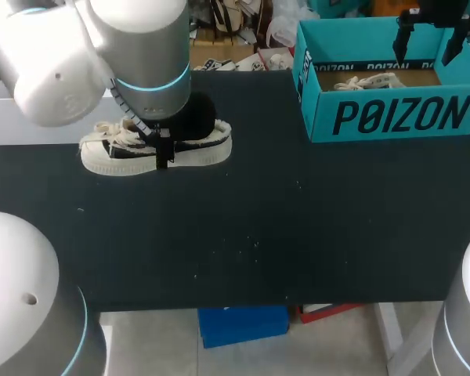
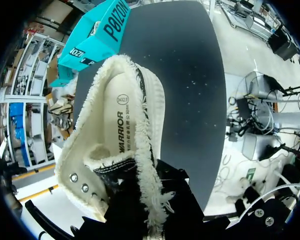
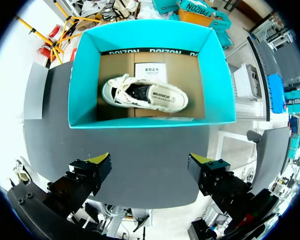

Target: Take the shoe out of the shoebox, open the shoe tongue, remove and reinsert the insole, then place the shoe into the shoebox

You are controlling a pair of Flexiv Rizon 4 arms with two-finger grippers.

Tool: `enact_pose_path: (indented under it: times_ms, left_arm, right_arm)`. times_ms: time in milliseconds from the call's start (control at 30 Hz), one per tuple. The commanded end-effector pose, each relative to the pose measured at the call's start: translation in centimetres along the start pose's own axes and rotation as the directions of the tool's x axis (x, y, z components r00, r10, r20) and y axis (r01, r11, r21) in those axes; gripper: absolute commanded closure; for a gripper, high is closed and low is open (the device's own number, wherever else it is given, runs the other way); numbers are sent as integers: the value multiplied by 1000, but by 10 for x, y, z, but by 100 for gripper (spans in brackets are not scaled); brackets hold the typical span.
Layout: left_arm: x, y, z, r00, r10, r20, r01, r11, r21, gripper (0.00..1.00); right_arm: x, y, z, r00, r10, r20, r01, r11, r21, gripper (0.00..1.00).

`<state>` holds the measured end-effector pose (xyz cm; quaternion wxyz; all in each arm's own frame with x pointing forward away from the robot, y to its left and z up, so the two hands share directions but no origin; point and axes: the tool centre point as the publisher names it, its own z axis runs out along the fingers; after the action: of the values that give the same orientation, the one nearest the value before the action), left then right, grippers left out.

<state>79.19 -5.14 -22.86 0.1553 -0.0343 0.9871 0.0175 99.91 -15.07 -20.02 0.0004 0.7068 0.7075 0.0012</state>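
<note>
Head view, from the left: a cream and black canvas shoe (image 1: 157, 149) is held up above the dark table (image 1: 258, 235), toe pointing left, with loose laces (image 1: 113, 131) bunched over the front. The left gripper (image 1: 160, 145) is down at its opening, about mid-length. In the left wrist view the left gripper (image 2: 157, 205) sits at the frayed edge by the eyelets, and is clamped on that edge. The shoe (image 2: 115, 145) gapes wide there, and the cream insole (image 2: 122, 125) lies flat inside.

The shoe looks light. The cloth upper is probably soft and will fold or slip if pinched at the fringe alone, while the rubber sole should be firm. The side wall just above the sole, or the heel, would likely give the surest hold. The insole is probably thin and bendy, so its heel end is best for lifting it.

Further right stands the teal shoebox (image 1: 392, 117), open, with a second shoe (image 1: 368, 81) lying inside. The right gripper (image 3: 150, 160) hangs above it, spread wide and holding nothing.
</note>
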Motion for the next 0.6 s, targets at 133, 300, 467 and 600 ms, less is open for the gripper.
enact_pose_path:
  times_ms: [133, 300, 467, 600]
  left_arm:
    - [4, -14, 32, 999, 40, 13, -41, 998, 43, 100]
    - [6, -31, 55, 997, 77, 15, -78, 996, 50, 100]
    - [13, -50, 86, 992, 124, 10, -124, 992, 35, 100]
    - [17, -63, 111, 990, 139, 13, -139, 990, 19, 100]
  right_arm:
    - [0, 0, 0, 1000, 1, 0, -1, 1000, 1, 0]
    - [0, 0, 0, 1000, 1, 0, -1, 1000, 1, 0]
    - [0, 0, 0, 1000, 1, 0, -1, 1000, 1, 0]
    - [0, 0, 0, 1000, 1, 0, -1, 1000, 1, 0]
